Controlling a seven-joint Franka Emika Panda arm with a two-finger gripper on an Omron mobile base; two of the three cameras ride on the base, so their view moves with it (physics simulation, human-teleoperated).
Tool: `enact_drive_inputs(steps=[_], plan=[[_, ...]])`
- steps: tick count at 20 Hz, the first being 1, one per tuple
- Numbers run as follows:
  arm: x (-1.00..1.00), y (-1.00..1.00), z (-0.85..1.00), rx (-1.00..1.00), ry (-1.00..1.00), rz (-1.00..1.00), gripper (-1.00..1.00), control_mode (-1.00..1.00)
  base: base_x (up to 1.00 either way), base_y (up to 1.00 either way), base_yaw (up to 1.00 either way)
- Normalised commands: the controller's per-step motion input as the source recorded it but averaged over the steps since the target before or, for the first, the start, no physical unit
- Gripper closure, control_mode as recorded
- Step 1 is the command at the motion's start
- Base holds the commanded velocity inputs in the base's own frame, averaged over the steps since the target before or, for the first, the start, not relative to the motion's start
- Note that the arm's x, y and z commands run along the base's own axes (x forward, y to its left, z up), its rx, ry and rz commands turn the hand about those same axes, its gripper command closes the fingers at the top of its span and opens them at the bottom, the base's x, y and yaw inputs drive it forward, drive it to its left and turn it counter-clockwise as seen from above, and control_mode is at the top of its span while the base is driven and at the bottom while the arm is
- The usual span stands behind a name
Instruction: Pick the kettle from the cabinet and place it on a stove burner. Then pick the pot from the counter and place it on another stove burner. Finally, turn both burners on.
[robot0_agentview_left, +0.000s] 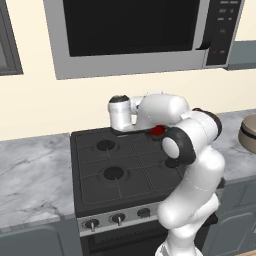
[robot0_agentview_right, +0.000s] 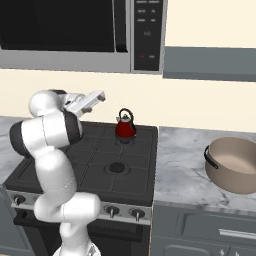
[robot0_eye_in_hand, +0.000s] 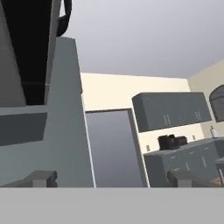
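Two-finger gripper (robot0_agentview_right: 100, 94) at the end of the white arm: jaws spread wide, nothing between them. In the right base view it is raised above the rear left part of the black cooktop (robot0_agentview_right: 95, 172), pointing toward the small glossy red kettle with black loop handle and silvery lid (robot0_agentview_right: 125, 125), clearly apart from it. In the hand view the two finger tips (robot0_eye_in_hand: 41, 178) stand far apart at the bottom edge, looking out across the room at distant dark grey cabinets.

Kettle: upright on the cooktop's rear right burner, just in front of the cream wall. In the left base view it shows as a red patch (robot0_agentview_left: 158, 130), mostly hidden behind the arm.

Front right round black burner (robot0_agentview_right: 117, 167) of the cooktop is bare, directly in front of the kettle. Left-hand burners (robot0_agentview_left: 113, 173) likewise bare. Silver knobs (robot0_agentview_right: 112, 211) run along the cooktop's front edge.

Wide round beige-tan pot with dark side handles (robot0_agentview_right: 235, 164): on the white-grey veined marble tabletop (robot0_agentview_right: 180, 172), right of the cooktop, well apart from the kettle, upright.

Silver-framed microwave with black window (robot0_agentview_right: 75, 35): on the wall above the cooktop. Flat dark grey wall cabinet slab (robot0_agentview_right: 210, 63): right of the microwave, above the pot's stretch of tabletop.
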Motion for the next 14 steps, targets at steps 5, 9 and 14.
enact_drive_inputs(steps=[5,9,14], plan=[[-0.71,0.00,0.14,-0.01,-0.18,0.00,-1.00,-1.00,0.00,0.00,0.00],[-0.75,0.00,0.09,0.00,-0.19,0.00,-1.00,-1.00,0.00,0.00,0.00],[-0.69,0.00,0.03,0.00,-0.18,0.00,-1.00,-1.00,0.00,0.00,0.00]])
